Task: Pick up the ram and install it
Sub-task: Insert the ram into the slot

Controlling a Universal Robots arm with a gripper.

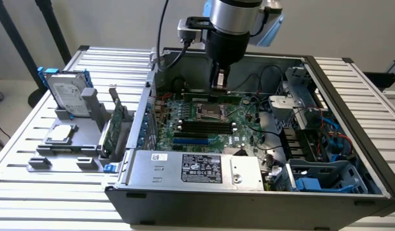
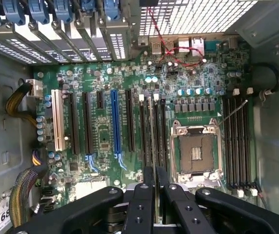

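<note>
As tool [image 1: 218, 88] grips ram [image 1: 233, 95], slots [image 2: 143, 131] beneath

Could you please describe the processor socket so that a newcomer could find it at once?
Look inside the open computer case, at the green board on its floor. Near the board's middle sits the processor socket, flanked by long black slots; it alone is square, with a shiny metal frame around a dark centre.

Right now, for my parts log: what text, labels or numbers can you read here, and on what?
"68", cut off at the edge: white sticker by the yellow cables.
Power supply label: print too small to read.
Hard drive label: too small to read.
</note>
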